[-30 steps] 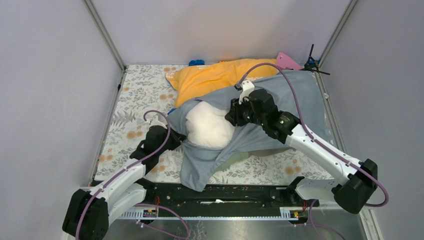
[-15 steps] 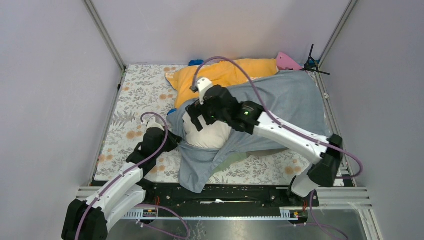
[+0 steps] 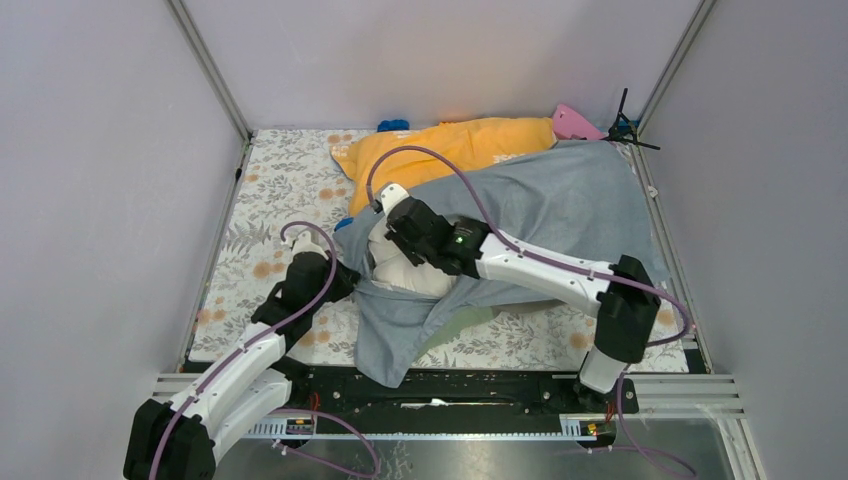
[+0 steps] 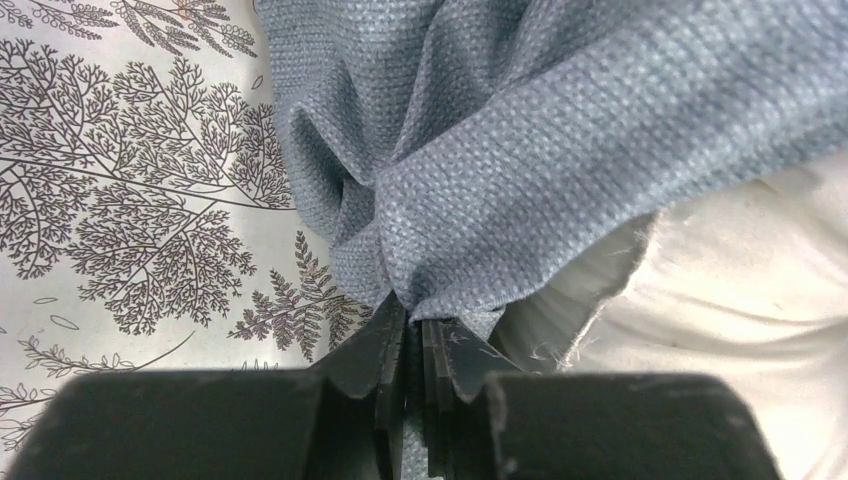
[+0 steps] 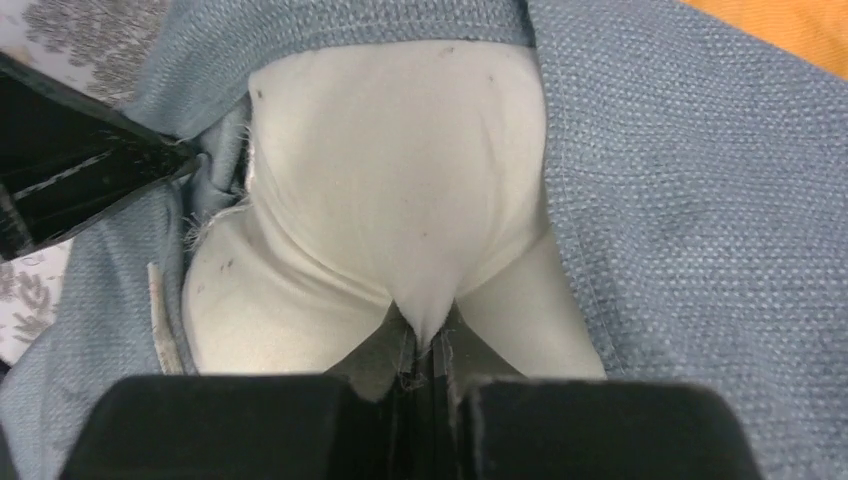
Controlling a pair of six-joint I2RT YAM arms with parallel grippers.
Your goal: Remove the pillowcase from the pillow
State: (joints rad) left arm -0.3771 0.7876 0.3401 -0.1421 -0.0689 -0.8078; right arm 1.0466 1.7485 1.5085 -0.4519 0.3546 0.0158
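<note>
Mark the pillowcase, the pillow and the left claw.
pillowcase (image 3: 570, 200), top external view, its broad far part.
pillow (image 5: 400, 190), right wrist view, exposed white bulge.
left claw (image 4: 413, 328), left wrist view, between its fingertips.

grey-blu pillowcase (image 3: 570, 200), wht pillow (image 5: 400, 180), floral mat (image 3: 280, 180)

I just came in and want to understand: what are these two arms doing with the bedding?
The job is to get the grey-blue pillowcase off the white pillow. The left gripper is pinched on the pillowcase's open edge. The right gripper is pinched on the bare pillow end. Only that end shows; the pillowcase covers the rest.
</note>
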